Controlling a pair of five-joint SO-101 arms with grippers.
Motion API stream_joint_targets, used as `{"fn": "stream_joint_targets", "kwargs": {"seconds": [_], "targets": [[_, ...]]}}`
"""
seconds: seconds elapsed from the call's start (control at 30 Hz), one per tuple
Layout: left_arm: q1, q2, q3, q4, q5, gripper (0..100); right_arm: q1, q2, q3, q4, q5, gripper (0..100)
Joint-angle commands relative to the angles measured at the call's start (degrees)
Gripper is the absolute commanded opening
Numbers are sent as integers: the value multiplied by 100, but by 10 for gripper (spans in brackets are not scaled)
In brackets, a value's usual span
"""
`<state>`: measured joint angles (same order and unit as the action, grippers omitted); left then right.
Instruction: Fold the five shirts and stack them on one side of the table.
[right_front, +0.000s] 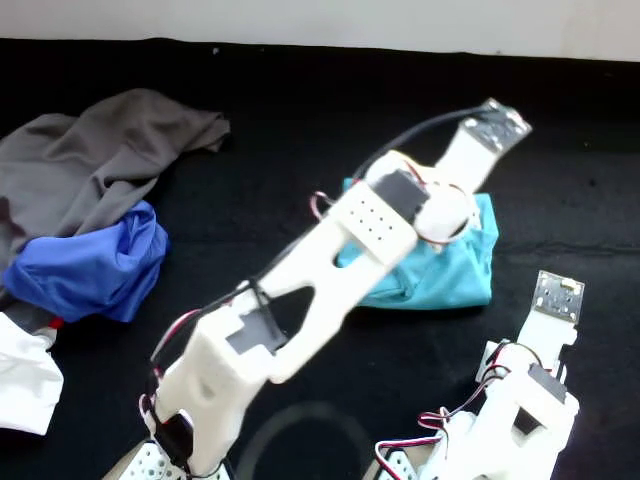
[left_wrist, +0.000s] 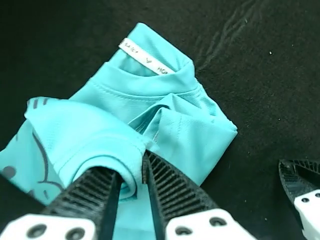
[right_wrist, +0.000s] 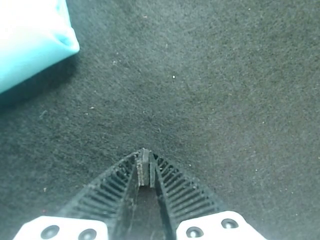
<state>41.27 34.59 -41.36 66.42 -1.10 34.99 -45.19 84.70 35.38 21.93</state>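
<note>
Teal shirt lies in a folded bundle on the black bench, right of centre. Your left arm stretches across from the near left corner and covers much of it. In the left wrist view the left end effector is pinched down to a narrow gap on a rolled fold of the teal shirt, with fabric bulging between its ribbed black fingers. Beyond that fold you can see the collar with a white neck label facing up, and a tucked layer reaching to the bundle's corner.

Your right end effector is closed with its tips meeting and holds nothing. It hangs over bare bench, with one corner of the teal shirt near it but apart. The right arm stands at the near right corner, just in front of the bundle, and the dark tip of its end effector sits beside the shirt's edge without touching it.

Well apart on the left side, a grey shirt is spread loose and crumpled. A blue shirt is bunched on the grey shirt's near part. A white shirt lies at the near left edge, partly cut off.

Open black surface runs between the teal bundle and that heap, and also behind the bundle up to the far edge, where a pale wall begins. To the right of the bundle you have a narrower strip of bench.
</note>
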Motion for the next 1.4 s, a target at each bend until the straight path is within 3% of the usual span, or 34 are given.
{"fn": "stream_joint_targets", "kwargs": {"seconds": [0.0,0.23,0.43,0.5,0.63,0.7,0.77,0.83,1.07,1.37], "targets": [[110,356,-769,-132,-18,8,48,-13,127,-119,-53,6],[119,1648,-2220,-97,-18,21,48,-13,127,-119,-53,6],[75,2185,-3187,-26,-9,207,40,-13,127,-119,-53,6],[66,2176,-3521,176,-9,227,40,-13,127,-119,-53,6],[-171,2053,-4497,1169,-26,195,31,-13,127,-119,-53,6],[-426,2026,-4875,1802,-35,141,31,-13,127,-119,-53,6],[-673,2044,-5068,2356,-35,24,31,-13,127,-119,-53,6],[-866,2132,-4919,2690,-26,24,31,-13,127,-119,-53,6],[-1165,3046,-4655,2910,-18,9,31,-13,136,-180,-53,6],[-136,3424,-4778,2866,-9,9,31,-13,136,-189,-53,6]]}}
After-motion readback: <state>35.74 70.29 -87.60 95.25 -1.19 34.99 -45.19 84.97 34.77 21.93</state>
